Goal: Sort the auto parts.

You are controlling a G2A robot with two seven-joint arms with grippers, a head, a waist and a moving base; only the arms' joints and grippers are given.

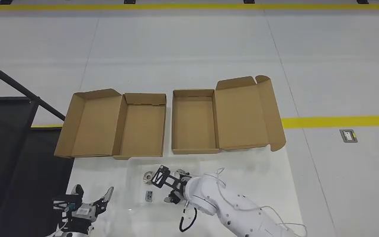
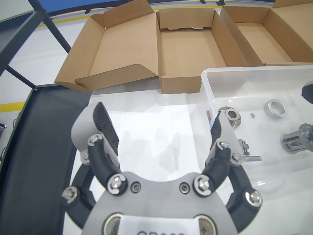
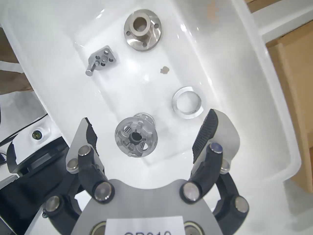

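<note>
Sorting appears not yet begun: four metal auto parts, a flanged hub [image 3: 142,33], a pinned bracket [image 3: 102,58], a ring [image 3: 187,102] and a spoked wheel [image 3: 135,138], all lie inside the clear bin [image 2: 244,69]. The two open cardboard boxes [image 1: 142,127] [image 1: 192,121] just beyond the bin hold nothing. The right gripper [image 3: 150,121] hangs over the bin above the spoked wheel, fingers spread and empty; the left gripper [image 2: 159,113] sits just outside the bin's wall, likewise spread and empty.

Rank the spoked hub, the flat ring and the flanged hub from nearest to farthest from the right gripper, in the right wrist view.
1. spoked hub, between the right gripper's open fingers.
2. flat ring, just beyond one finger.
3. flanged hub, well beyond both.
</note>
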